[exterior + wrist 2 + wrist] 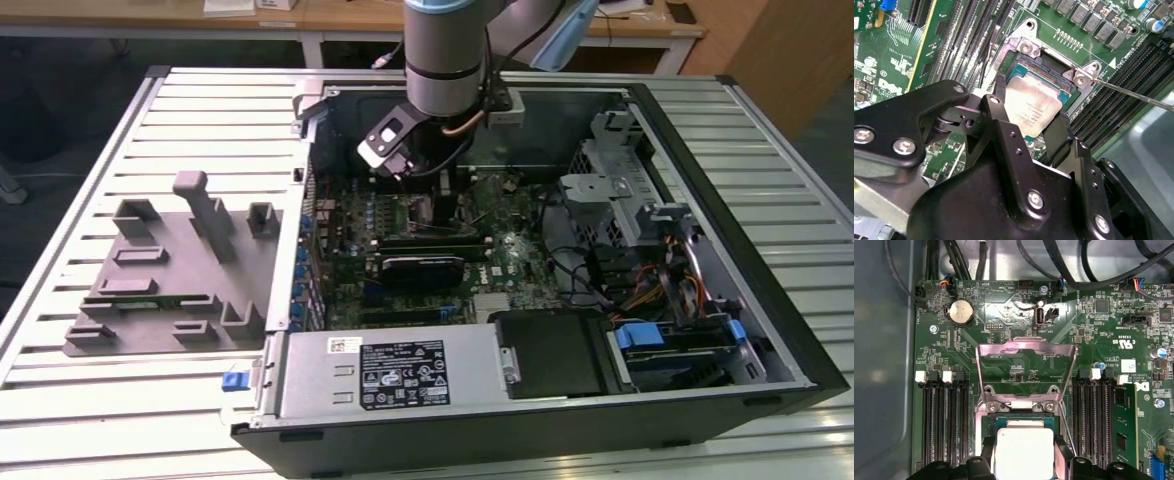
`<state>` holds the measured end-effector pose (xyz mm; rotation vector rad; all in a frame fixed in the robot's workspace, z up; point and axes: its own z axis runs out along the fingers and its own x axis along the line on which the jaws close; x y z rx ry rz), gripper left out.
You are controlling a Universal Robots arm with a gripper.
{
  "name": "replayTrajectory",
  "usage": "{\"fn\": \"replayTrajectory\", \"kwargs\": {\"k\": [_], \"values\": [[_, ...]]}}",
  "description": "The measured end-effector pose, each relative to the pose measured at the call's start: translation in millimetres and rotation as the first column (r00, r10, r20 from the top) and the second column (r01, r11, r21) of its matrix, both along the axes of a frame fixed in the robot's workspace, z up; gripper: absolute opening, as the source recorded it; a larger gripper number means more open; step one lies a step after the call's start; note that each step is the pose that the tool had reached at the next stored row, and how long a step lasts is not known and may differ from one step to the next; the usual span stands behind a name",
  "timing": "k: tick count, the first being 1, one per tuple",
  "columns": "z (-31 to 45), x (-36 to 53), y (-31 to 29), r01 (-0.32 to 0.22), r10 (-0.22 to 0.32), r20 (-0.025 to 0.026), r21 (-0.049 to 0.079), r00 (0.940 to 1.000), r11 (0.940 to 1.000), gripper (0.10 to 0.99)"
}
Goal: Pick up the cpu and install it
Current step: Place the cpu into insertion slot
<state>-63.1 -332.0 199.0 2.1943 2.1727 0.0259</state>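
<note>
At the exterior view's left a grey plastic tray lies on the slatted table, just beside the open computer case. Further right my arm reaches down into the case, and my gripper hangs low over the green motherboard. Nearer the camera sits the silver power supply, and at the exterior view's right a bundle of coloured cables runs inside the case. In the second wrist view my gripper is closed down to the width of the cpu. One black finger lies against one edge and the other against the opposite edge, so I have it clamped between them. The cpu, silver top up, sits over the socket, inside its metal frame; whether it rests fully on the contacts I cannot tell. A thin steel lever stands out beside the frame, and rows of black memory slots run on both sides. In the first wrist view the cpu shows between my fingertips. The socket's retaining plate is flipped open, clear of the cpu. A round coin battery lies beyond the plate, and one memory stick is seated in a slot.
</note>
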Motion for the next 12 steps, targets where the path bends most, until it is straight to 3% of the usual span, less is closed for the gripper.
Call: {"fn": "replayTrajectory", "kwargs": {"k": [12], "values": [[-6.6, -1.0, 0.0, 0.000, 0.000, -0.0002, 0.000, 1.0000, 1.0000, 0.545]]}}
